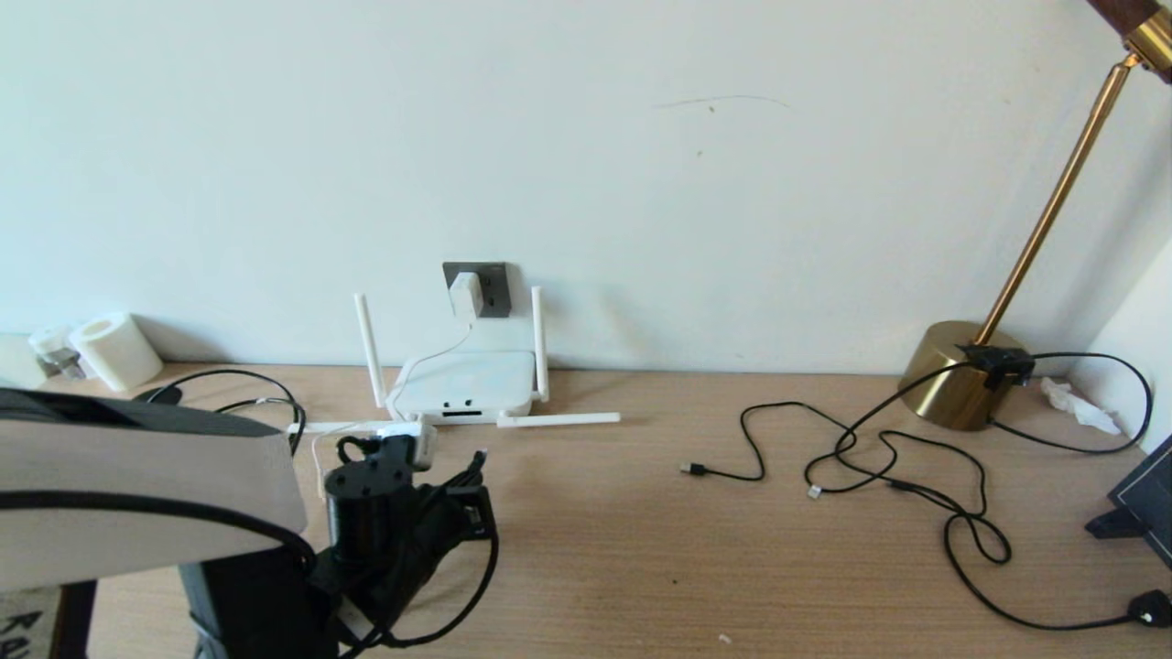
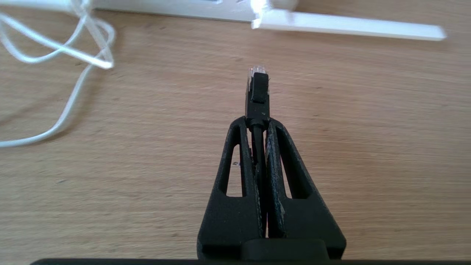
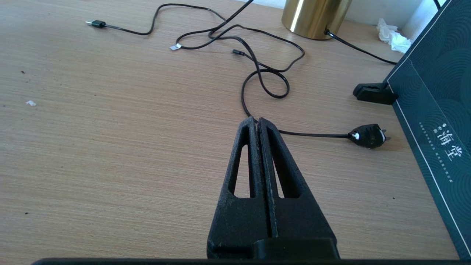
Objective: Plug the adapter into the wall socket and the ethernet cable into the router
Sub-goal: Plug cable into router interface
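Left wrist view shows my left gripper [image 2: 258,119] clenched on the ethernet cable [image 2: 256,94] just behind its plug, with the clear tip sticking out ahead of my fingertips and hanging over bare wood. The router [image 1: 467,384] sits against the wall at the back edge of the table [image 1: 641,549], its dark ports facing me, and one antenna [image 2: 349,27] lies flat across the wood between the plug and those ports. The adapter [image 1: 464,294] already sits in the wall socket [image 1: 490,288] above the router, so I judge only the cable is left.

My worries: I hold the cord, not the plug body, so the plug may twist or fold back when it meets the port. The router is light and could slide toward the wall instead of taking the plug. The fallen antenna and the loose white cord [image 2: 70,48] nearby could catch my fingers.

My right gripper [image 3: 258,123] is pressed shut on nothing, well apart toward the table's right end.
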Available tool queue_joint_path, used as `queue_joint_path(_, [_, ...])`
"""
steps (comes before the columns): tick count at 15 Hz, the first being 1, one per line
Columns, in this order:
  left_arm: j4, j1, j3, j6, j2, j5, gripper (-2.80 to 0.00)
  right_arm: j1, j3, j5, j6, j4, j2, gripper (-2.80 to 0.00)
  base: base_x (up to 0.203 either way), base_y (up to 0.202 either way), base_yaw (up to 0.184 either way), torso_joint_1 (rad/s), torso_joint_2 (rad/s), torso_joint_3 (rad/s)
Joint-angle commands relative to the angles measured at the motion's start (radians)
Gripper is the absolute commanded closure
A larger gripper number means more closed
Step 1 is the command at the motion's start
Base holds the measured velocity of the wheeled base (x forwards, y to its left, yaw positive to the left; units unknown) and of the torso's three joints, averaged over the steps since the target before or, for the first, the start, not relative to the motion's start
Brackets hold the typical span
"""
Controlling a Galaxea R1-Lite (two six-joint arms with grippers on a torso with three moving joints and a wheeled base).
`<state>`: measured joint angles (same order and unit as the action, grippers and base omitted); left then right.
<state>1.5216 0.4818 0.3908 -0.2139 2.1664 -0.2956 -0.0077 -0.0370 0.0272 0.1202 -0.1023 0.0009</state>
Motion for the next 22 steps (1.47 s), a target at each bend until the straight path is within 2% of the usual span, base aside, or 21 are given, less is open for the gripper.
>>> queue_joint_path(1, [0.008,0.025,0.01,0.005,-0.007,-0.008,0.0,0.0,0.0,0.0,0.001,0.0,0.001,0.0,0.0,0.0,0.0,0.0,0.0,0.0])
queue_joint_path(4, [0.008,0.036,-0.007,0.008,-0.02,-0.07,0.0,0.0,0.0,0.0,0.001,0.0,0.001,0.0,0.0,0.0,0.0,0.0,0.0,0.0])
queue_joint_path(8, [0.008,0.052,-0.007,0.022,-0.048,-0.089,0.0,0.0,0.0,0.0,0.001,0.0,0.001,0.0,0.0,0.0,0.0,0.0,0.0,0.0])
queue_joint_path(11, [0.008,0.093,-0.038,0.004,-0.04,-0.126,0.0,0.0,0.0,0.001,0.001,0.0,0.001,0.0,0.0,0.0,0.0,0.0,0.0,0.0])
queue_joint_path(22, [0.008,0.093,-0.21,-0.005,-0.206,-0.132,0.0,0.0,0.0,0.001,0.0,0.0,0.001,0.0,0.0,0.0,0.0,0.0,0.0,0.0])
